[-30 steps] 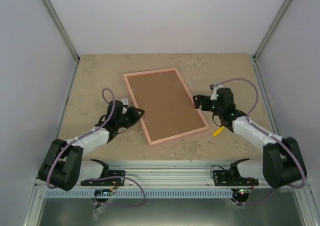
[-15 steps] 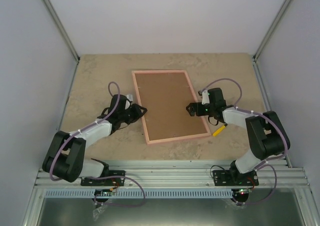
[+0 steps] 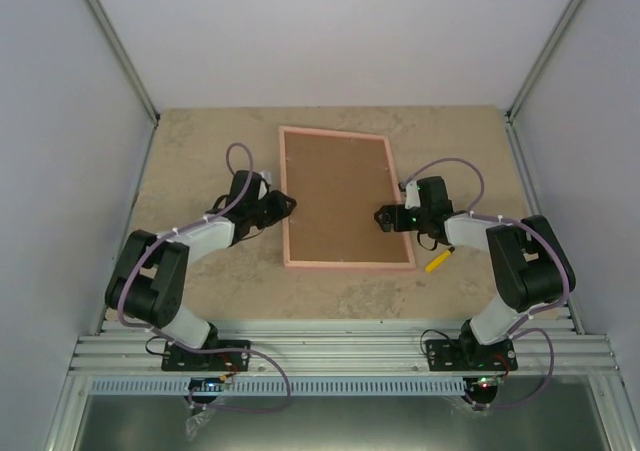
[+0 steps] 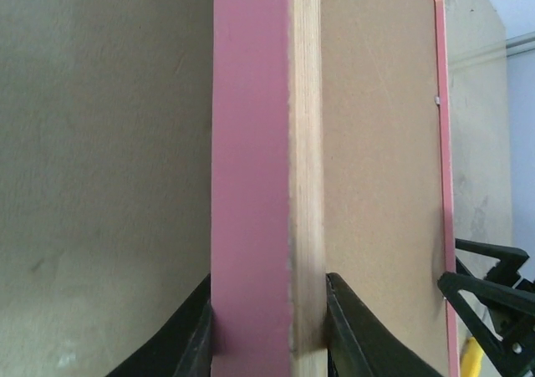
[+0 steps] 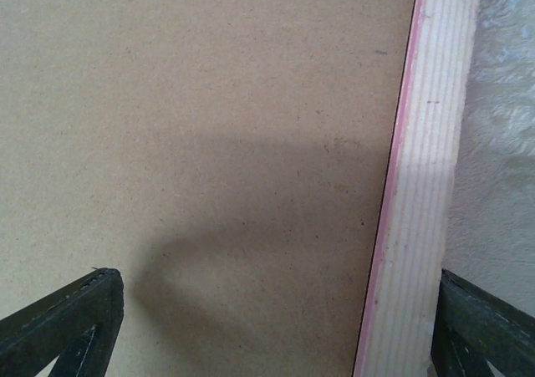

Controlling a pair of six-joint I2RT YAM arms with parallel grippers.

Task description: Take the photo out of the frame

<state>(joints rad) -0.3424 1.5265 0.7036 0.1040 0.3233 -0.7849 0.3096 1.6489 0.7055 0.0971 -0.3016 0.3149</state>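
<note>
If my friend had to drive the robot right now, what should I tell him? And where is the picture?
The left pincer is shut on the left rail of the pink frame.
The right pincer is open and grips nothing. It straddles the right rail, with one finger over the brown backing board.
The frame lies flat on the table, back side up.
The photo cannot be seen; if it is inside, it is under the backing.
Done: frame held on one side. The backing is in place.
Left: free the backing, lift it, take the photo out.
</note>
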